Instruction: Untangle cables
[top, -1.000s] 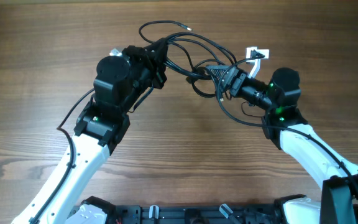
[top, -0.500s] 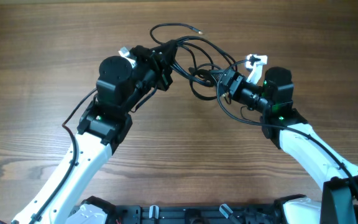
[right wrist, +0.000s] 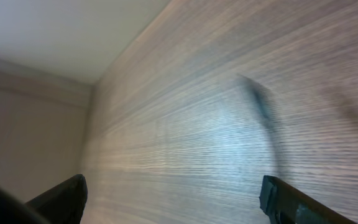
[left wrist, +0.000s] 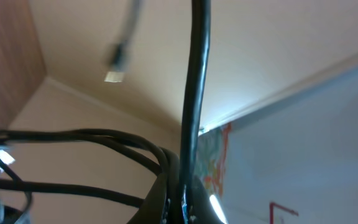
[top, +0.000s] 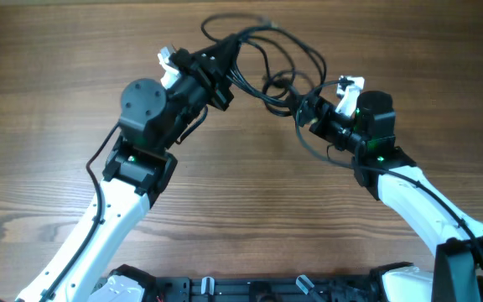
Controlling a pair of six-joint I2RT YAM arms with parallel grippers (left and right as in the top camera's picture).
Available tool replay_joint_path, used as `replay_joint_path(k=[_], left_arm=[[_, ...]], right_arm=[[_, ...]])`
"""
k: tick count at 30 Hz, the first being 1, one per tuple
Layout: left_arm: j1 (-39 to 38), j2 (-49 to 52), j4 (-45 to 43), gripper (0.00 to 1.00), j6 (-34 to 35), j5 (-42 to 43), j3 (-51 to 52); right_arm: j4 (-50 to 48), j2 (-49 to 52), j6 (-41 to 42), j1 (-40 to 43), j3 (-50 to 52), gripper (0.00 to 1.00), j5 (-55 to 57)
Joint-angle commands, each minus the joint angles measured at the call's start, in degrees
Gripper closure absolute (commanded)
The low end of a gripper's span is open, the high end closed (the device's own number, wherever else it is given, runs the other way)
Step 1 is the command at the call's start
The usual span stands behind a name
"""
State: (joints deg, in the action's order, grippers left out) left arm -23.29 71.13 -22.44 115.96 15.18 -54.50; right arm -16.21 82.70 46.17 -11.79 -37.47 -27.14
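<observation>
The black cables (top: 268, 52) form a tangle of loops near the far middle of the table. My left gripper (top: 225, 65) is shut on several strands at the tangle's left side. In the left wrist view one strand (left wrist: 197, 87) rises straight up from the closed jaws (left wrist: 182, 196). Other strands (left wrist: 73, 134) sweep off to the left, and a blurred plug (left wrist: 117, 61) hangs above. My right gripper (top: 307, 107) stands open at the tangle's right edge. In the right wrist view its fingers (right wrist: 62, 198) are wide apart with only table between them.
Wood-grain table (top: 49, 101) lies all around. A cable loop (top: 309, 149) curves down past my right wrist. A white tag (top: 350, 83) sits by the right arm and another (top: 168, 59) by the left. A black frame (top: 250, 289) runs along the near edge.
My left gripper has carried its strands toward the far edge, dragging the tangle that way. The right gripper has stayed open, shifting slightly right.
</observation>
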Motion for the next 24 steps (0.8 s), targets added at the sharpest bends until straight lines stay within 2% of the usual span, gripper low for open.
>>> replay_joint_path(k=[1, 6, 8, 13, 16, 20, 24], left_arm=[[0.1, -1.4, -2.7, 0.96, 9.0, 3.1, -1.7], [0.2, -1.4, 0.5, 0.96, 8.6, 3.5, -1.7], [0.5, -1.4, 3.8, 0.96, 6.1, 3.4, -1.7], [2.0, -1.4, 9.2, 0.96, -5.1, 3.2, -1.7], [3.6, -1.4, 10.3, 0.96, -12.0, 3.0, -1.7], [6.6, -1.4, 11.0, 0.96, -20.6, 3.0, -1.7], [9.9, -1.4, 15.1, 0.96, -21.3, 3.0, -1.7]], right_arm=[[0.0, 0.4, -1.1, 0.1, 0.6, 0.1, 3.3], [-0.4, 0.3, -1.0, 0.1, 0.6, 0.1, 3.0], [-2.6, 0.3, -1.1, 0.1, 0.6, 0.1, 0.2], [-15.1, 0.3, -1.2, 0.1, 0.6, 0.1, -12.5], [-17.5, 0.3, -1.2, 0.1, 0.6, 0.09, -17.2], [-17.6, 0.3, -5.5, 0.1, 0.6, 0.05, -18.9], [-17.6, -0.3, -12.9, 0.2, 0.6, 0.05, -18.7]])
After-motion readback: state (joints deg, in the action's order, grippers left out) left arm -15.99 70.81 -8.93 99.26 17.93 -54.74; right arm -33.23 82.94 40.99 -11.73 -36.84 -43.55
